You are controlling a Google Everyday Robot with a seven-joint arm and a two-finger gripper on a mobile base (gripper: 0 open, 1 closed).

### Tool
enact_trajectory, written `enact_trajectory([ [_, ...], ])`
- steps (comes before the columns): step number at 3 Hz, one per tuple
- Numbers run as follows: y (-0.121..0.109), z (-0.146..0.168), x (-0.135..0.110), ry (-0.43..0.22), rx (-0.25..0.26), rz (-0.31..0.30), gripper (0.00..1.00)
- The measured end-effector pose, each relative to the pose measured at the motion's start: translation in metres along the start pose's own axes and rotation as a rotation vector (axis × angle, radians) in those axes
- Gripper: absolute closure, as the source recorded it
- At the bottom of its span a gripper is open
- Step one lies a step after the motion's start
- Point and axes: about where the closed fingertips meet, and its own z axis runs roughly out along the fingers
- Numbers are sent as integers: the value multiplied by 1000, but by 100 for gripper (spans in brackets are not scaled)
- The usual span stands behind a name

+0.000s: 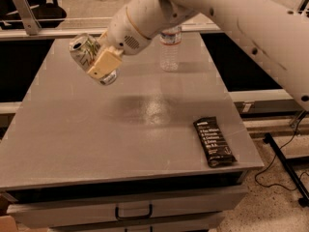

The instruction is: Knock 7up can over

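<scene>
The 7up can (85, 50), white-silver with green lines and a silver top, is tilted with its top pointing up-left. It hangs in the air above the back left part of the grey table (96, 139). My gripper (98, 63) is shut on the can. One tan finger pad (105, 62) lies across its front side, and the other finger is hidden behind the can. The white arm reaches in from the upper right.
A clear plastic water bottle (170, 50) stands upright at the back of the table, right of the gripper. A black snack bar (215, 141) lies flat near the front right corner. Drawers (133, 210) sit under the tabletop. Cables (285, 163) lie on the floor at right.
</scene>
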Motion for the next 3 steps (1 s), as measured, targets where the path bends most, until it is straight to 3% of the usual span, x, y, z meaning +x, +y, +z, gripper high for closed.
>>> enact_trajectory([
  [1, -7, -1, 5, 184, -9, -43, 82],
  [2, 1, 19, 15, 346, -64, -76, 58],
  [3, 14, 39, 26, 442, -117, -91, 35],
])
